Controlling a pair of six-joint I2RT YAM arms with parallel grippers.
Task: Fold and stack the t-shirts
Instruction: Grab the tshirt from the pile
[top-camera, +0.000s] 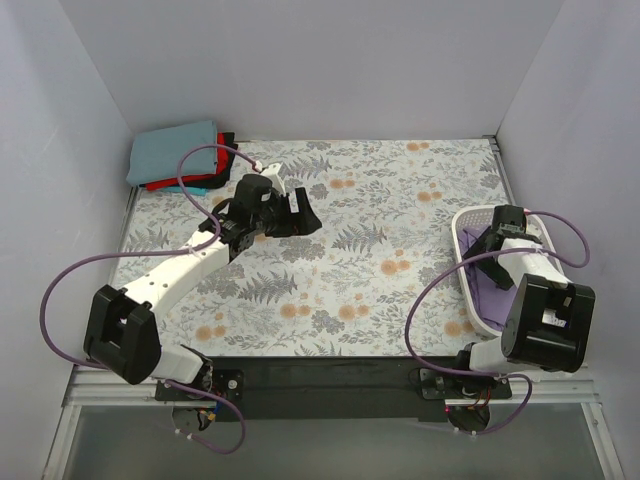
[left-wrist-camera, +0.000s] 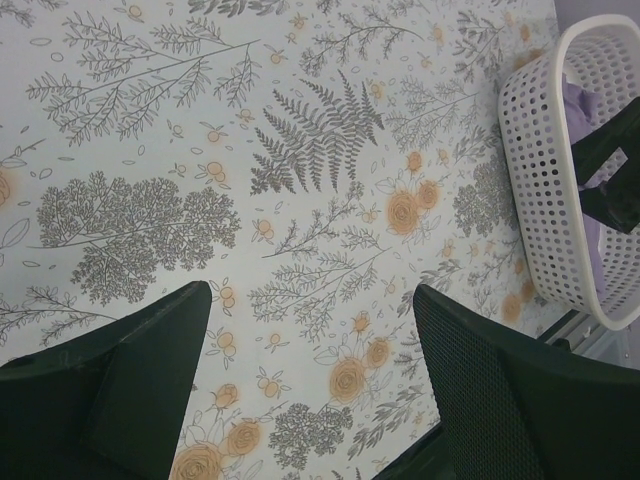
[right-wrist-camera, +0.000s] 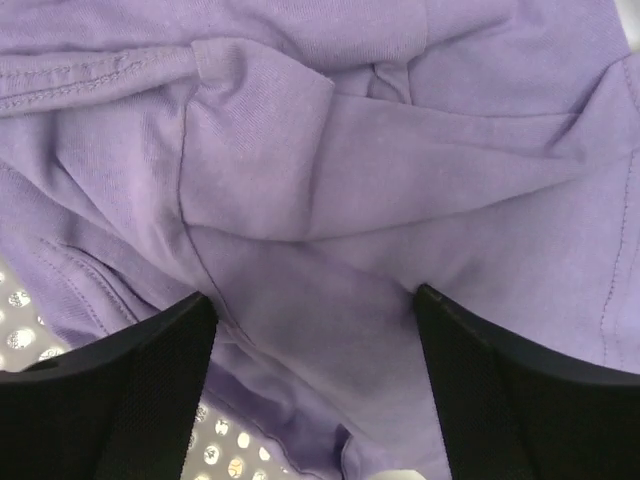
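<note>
A lavender-purple t-shirt (right-wrist-camera: 400, 170) lies crumpled in the white mesh basket (top-camera: 465, 262) at the table's right; a strip of it shows in the top view (top-camera: 492, 298). My right gripper (top-camera: 492, 262) is down in the basket, open, its fingers (right-wrist-camera: 130, 390) pressed into the purple cloth on either side of a fold. A stack of folded t-shirts (top-camera: 178, 158), grey-blue on top with red, black and teal beneath, sits at the far left corner. My left gripper (top-camera: 300, 222) is open and empty above the floral tablecloth, right of the stack.
The floral tablecloth (top-camera: 390, 220) covers the table. Grey walls close in on left, back and right. The basket also shows in the left wrist view (left-wrist-camera: 545, 190), with the right arm inside it. Purple cables loop off both arms.
</note>
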